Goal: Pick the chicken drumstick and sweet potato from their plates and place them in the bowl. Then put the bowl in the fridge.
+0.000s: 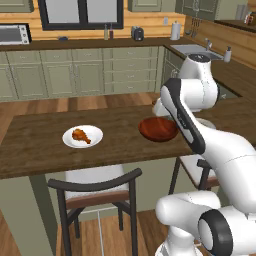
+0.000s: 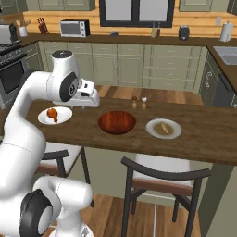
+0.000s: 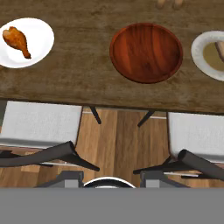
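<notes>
A chicken drumstick (image 1: 81, 135) (image 2: 53, 114) (image 3: 17, 40) lies on a white plate (image 1: 98, 138) (image 2: 64, 118) (image 3: 40, 40) at the left of the wooden table. The empty reddish-brown bowl (image 1: 158, 129) (image 2: 117, 122) (image 3: 145, 52) sits in the middle. To its right, a pale sweet potato (image 2: 164, 127) (image 3: 218, 49) rests on a second white plate (image 2: 152, 132) (image 3: 202, 57). My gripper (image 2: 85, 106) (image 3: 110, 176) hangs high over the table's near edge, between the drumstick plate and the bowl. It points down, open, with nothing between its fingers. The fridge is out of view.
Two dark-framed chairs with pale seats (image 1: 97, 185) (image 2: 162, 178) (image 3: 41, 122) stand tucked under the table's near side. Salt and pepper shakers (image 2: 139, 102) stand behind the bowl. Green cabinets and a counter run along the far wall, across an open strip of wooden floor.
</notes>
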Tool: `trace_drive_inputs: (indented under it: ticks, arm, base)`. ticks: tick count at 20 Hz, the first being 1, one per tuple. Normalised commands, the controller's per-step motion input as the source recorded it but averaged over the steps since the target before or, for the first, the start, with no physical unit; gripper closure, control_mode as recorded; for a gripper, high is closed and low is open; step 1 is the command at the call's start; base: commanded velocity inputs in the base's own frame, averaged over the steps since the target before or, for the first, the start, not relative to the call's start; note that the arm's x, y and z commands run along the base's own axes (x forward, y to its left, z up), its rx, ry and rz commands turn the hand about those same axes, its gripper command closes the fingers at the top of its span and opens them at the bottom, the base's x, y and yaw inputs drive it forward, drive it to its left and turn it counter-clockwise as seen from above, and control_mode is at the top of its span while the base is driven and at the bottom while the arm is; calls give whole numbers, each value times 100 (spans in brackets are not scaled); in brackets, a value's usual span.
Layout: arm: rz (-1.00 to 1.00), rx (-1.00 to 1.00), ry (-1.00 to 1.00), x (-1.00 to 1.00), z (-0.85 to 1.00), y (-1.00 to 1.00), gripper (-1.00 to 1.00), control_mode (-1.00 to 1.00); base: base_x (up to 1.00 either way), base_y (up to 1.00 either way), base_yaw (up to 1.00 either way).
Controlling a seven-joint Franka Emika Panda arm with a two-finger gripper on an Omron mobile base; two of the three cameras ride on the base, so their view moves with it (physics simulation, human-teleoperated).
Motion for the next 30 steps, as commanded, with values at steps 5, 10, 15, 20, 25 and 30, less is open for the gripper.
trace_drive_inputs:
  ticks: [5, 10, 15, 20, 25, 30]
  arm:
    - [0, 0, -1, -4, -2, 0, -100, -100]
    - [4, 0, -5, -35, -49, 48, -100, -100]
    - [26, 3, -16, 9, -45, 96, -100, -100]
    - [44, 9, -1, 80, -9, 57, -100, -100]
    - [40, 5, 9, 93, 0, 40, -100, -100]
    - [18, 0, 26, 70, -15, 86, -100, -100]
  base:
    - [0, 0, 0]
    - [0, 0, 0]
    - [0, 0, 0]
    - [0, 0, 0]
    - [0, 0, 0]
    - [0, 0, 0]
